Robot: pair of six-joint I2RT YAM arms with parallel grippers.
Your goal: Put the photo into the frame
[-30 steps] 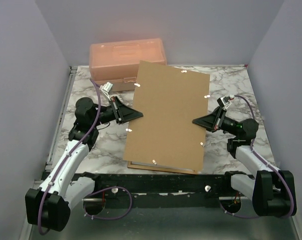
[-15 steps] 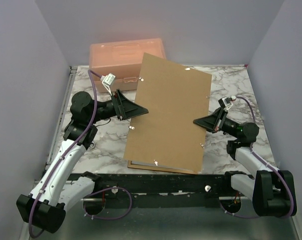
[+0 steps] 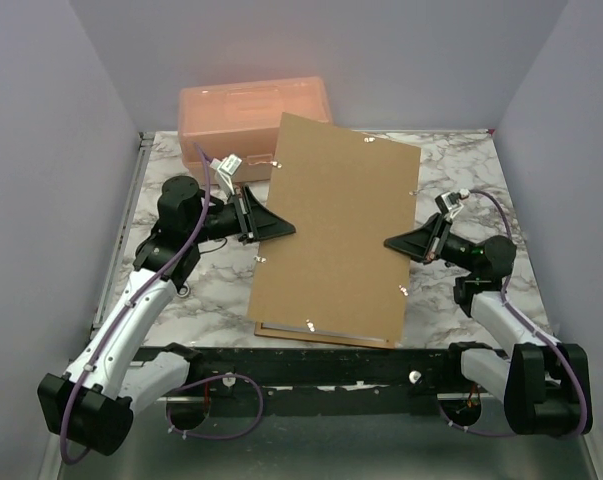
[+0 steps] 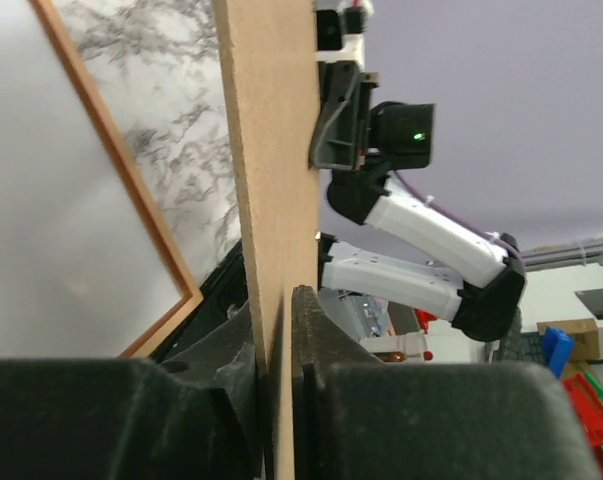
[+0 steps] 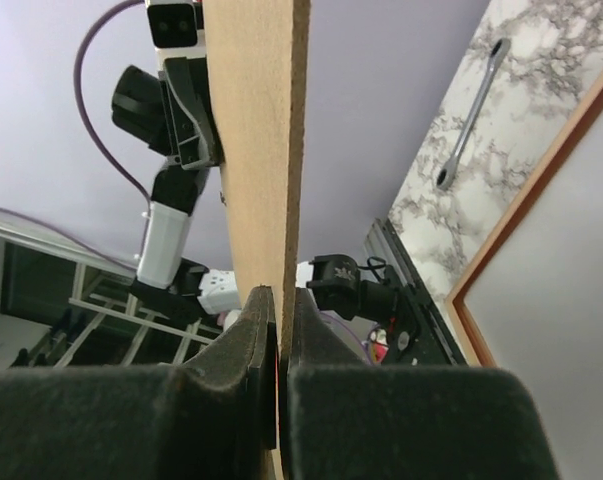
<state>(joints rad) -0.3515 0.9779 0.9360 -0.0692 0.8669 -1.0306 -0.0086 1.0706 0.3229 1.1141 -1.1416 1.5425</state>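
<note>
Currently holding a flat brown backing board (image 3: 336, 235) above the white marbled desk (image 3: 461, 170) by its two long edges. Pinched at the board's left edge by the left end effector (image 3: 281, 228), one finger pressed to each face in the left wrist view. Pinched likewise at the board's right edge by the right end effector (image 3: 391, 243), fingers squeezed onto the thin edge. Seen from above, far end of the board overlapping a peach plastic box (image 3: 241, 105) behind it. Beneath the board, flat on the desk: the thin reddish-brown wooden frame (image 4: 122, 150), only a sliver showing past the board's near edge from overhead. Inside the frame, under the board, a pale blank sheet (image 4: 51, 220); cannot tell whether the photo's white back or glazing.
</note>
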